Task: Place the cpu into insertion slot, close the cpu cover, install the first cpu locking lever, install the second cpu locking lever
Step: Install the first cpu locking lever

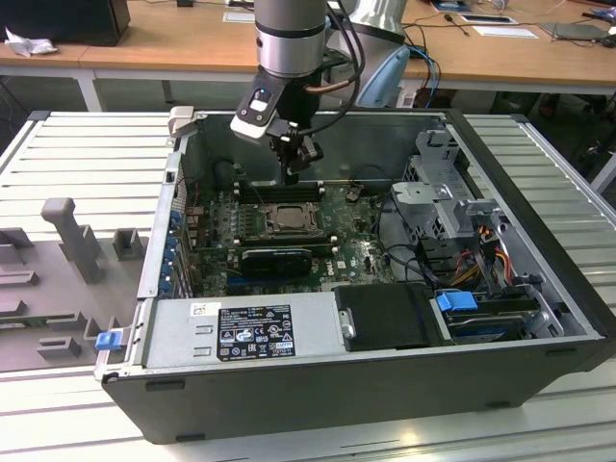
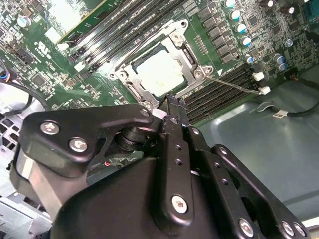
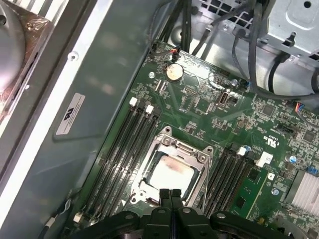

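Observation:
The cpu [image 2: 159, 72] [image 3: 169, 175] lies flat in its insertion slot on the green motherboard, its pale metallic top showing through the window of the cpu cover [image 2: 192, 59] [image 3: 201, 160]. The cover lies down around the chip. A thin wire locking lever [image 2: 234, 83] sticks out from one socket corner across the memory slots. My gripper [image 1: 294, 171] [image 2: 172, 105] [image 3: 170, 195] hovers just above the socket's edge, fingers pressed together and holding nothing. In the exterior view the socket [image 1: 286, 218] sits directly below the fingertips.
The open computer case [image 1: 539, 289] walls in the board. Memory slots [image 3: 127, 144] flank the socket on both sides. A drive cage [image 1: 452, 192] and cables [image 1: 481, 255] stand at the exterior view's right, and the power supply [image 1: 250, 327] lies along the front.

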Tool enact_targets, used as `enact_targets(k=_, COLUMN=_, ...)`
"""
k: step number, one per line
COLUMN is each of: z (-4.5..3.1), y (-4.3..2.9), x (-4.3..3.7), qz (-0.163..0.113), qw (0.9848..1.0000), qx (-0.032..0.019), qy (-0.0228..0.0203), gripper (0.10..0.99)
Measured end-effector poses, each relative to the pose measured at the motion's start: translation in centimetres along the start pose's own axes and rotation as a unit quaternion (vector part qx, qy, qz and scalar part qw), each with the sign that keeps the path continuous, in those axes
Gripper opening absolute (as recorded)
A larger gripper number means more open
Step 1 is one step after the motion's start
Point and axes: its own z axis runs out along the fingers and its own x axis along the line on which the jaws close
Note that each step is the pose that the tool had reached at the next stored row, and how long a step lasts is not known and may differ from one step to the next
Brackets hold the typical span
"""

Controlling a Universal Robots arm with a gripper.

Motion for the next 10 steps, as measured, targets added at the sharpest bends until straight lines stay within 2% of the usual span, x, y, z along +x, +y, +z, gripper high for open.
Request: enact_targets(k=10, z=0.0, y=0.0, x=0.0, qz=-0.031, qw=0.9995, qx=0.0004, qy=0.0015, gripper=0.106)
